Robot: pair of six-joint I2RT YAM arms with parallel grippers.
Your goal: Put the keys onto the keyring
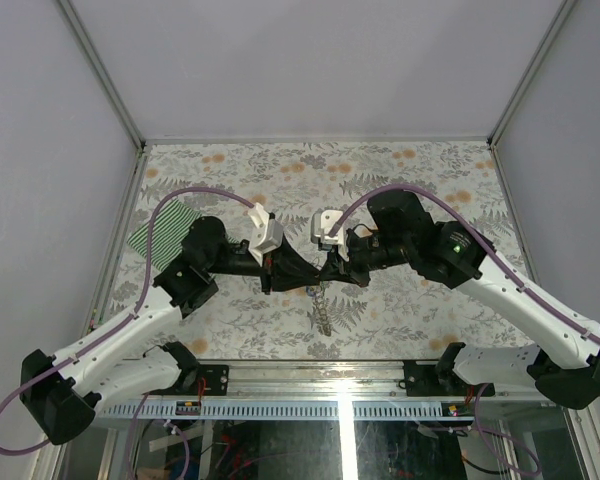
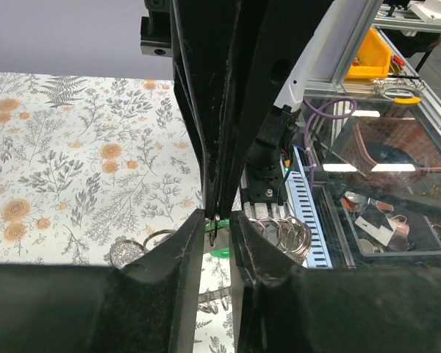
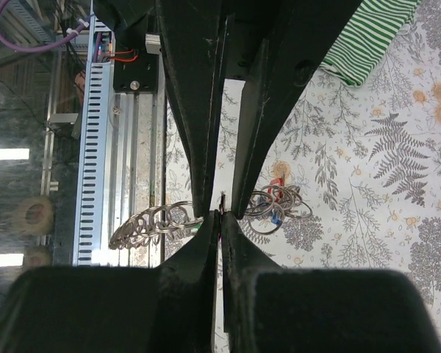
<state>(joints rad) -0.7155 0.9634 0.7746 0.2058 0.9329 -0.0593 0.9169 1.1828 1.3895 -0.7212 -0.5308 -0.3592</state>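
Grey metal keyring [image 3: 160, 220] runs out at both sides of my right gripper [image 3: 219, 218], which is clenched on it. My left gripper [image 2: 217, 218] meets it tip to tip; if it grips, I cannot tell.

You face a white tablecloth [image 1: 280, 165] printed with grey ferns and orange flowers, a green-and-white striped cloth [image 1: 175, 232], a silver-grey keyring [image 1: 323, 308], purple cables [image 1: 200, 190].

Two arms [image 1: 130, 330] carry one left gripper [image 1: 310, 274] and one right gripper [image 1: 332, 268], with one chain keyring [image 1: 323, 308] at their six o'clock, one striped cloth [image 1: 160, 230] at nine o'clock, and three visible keys [image 3: 278, 218]: green, red, blue.
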